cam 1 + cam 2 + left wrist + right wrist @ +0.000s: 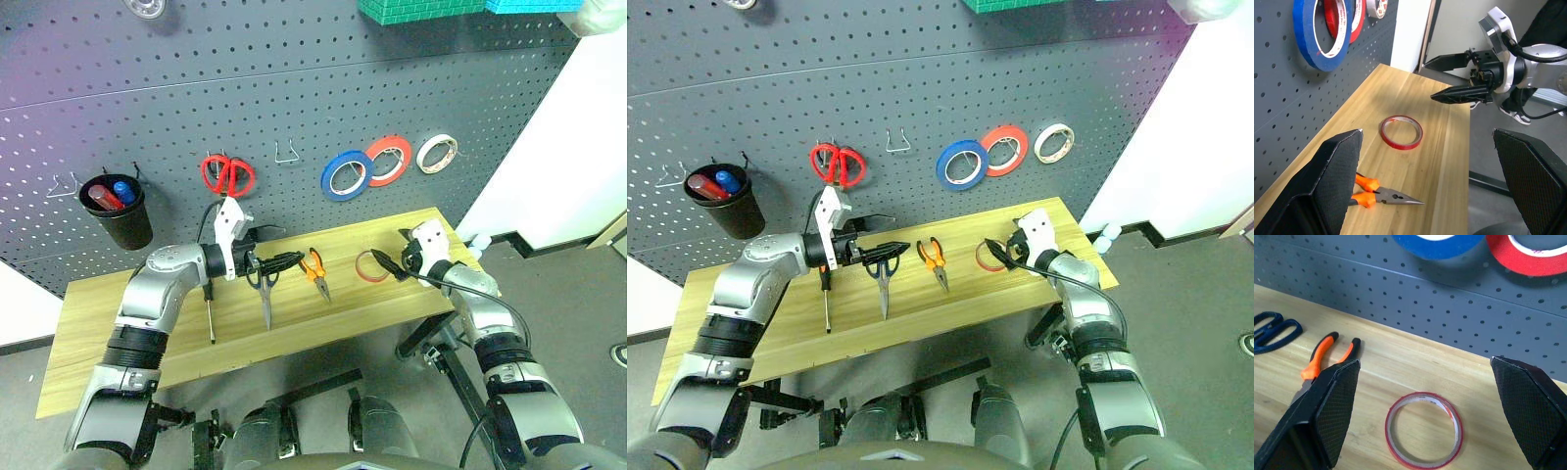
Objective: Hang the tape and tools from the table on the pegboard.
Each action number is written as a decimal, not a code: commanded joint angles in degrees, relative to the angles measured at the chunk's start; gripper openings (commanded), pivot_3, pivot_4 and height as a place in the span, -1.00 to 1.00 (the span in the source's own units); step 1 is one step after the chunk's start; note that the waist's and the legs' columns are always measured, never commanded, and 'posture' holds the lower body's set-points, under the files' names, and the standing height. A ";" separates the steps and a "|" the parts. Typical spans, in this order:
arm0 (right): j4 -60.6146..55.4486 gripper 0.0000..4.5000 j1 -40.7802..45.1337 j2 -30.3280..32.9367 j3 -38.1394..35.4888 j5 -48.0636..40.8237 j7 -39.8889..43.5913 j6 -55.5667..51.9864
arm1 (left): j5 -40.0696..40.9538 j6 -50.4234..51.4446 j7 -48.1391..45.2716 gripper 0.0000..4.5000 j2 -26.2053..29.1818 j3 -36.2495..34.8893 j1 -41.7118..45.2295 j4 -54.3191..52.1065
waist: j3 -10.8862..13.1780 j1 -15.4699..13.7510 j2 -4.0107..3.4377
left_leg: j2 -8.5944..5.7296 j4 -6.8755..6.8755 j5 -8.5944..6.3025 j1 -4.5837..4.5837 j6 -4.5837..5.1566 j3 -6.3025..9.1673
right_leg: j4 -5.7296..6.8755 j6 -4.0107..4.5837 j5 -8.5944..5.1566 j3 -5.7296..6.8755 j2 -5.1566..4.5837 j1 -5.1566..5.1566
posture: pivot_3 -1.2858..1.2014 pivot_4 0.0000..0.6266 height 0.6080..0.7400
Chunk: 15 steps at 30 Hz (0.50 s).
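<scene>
Tape (370, 265), a thin ring with a pale red rim, was seen in the left eye view lying flat on the table (118, 348), near its right end and just in front of the pegboard (294, 88). The right gripper (388, 262) was held just beside the ring with its fingers spread and nothing between them. The left gripper (279, 261) was spread too, above the scissors (264, 285), with the pliers (315, 271) to the right and the screwdriver (210, 313) to the left. On the pegboard hung red-handled scissors (227, 175), a blue roll (345, 175), a red roll (388, 162), a pale roll (436, 153) and a black cup (121, 211).

In the left wrist view, the ring was seen on the wood beyond the pliers, with the open right gripper near it but not touching.

In the right wrist view, the ring lay between the two spread fingers (1327, 411), apart from both.
</scene>
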<state>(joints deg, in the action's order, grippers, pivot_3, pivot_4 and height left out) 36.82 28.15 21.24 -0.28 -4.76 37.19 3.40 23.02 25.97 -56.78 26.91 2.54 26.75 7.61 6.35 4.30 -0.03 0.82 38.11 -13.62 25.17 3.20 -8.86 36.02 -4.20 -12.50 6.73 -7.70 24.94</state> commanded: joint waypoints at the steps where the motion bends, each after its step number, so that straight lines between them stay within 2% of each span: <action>1: 0.03 1.00 1.95 0.47 0.51 0.46 1.02 0.85 | -0.68 -1.59 0.83 0.98 0.00 -0.03 0.04 -2.68 | 0.00 -0.02 0.00 | 0.00 0.00 0.00 0.00 0.00 0.00 | 0.00 0.00 0.00 0.00 0.00 0.00 | -0.06 -0.69 0.74; 8: 1.28 1.00 2.06 0.10 2.47 2.62 0.74 -1.81 | -0.83 -1.90 3.16 0.98 -1.20 -0.27 -0.60 -4.35 | 0.63 -0.18 -0.03 | 0.00 0.02 0.00 -0.03 0.01 0.03 | 0.00 0.06 -0.04 -0.01 -0.05 -0.03 | -0.05 -0.54 0.74; 15: -1.27 1.00 0.44 -0.08 2.76 2.53 0.83 -3.97 | -0.30 -0.44 5.00 0.98 -1.35 -0.63 -2.31 -7.32 | 3.01 -0.33 -0.08 | 0.01 0.02 0.00 -0.02 0.01 0.07 | 0.04 0.08 -0.05 -0.10 -0.10 0.01 | -0.04 -0.32 0.74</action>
<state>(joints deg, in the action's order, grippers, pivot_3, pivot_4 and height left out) 37.79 28.32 21.17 2.58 -2.16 38.04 -0.15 21.96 25.69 -52.17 25.50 2.74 24.49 3.12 9.36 3.97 -0.11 0.83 38.14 -13.62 25.14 3.21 -8.79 36.07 -4.11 -12.55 6.62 -7.81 24.95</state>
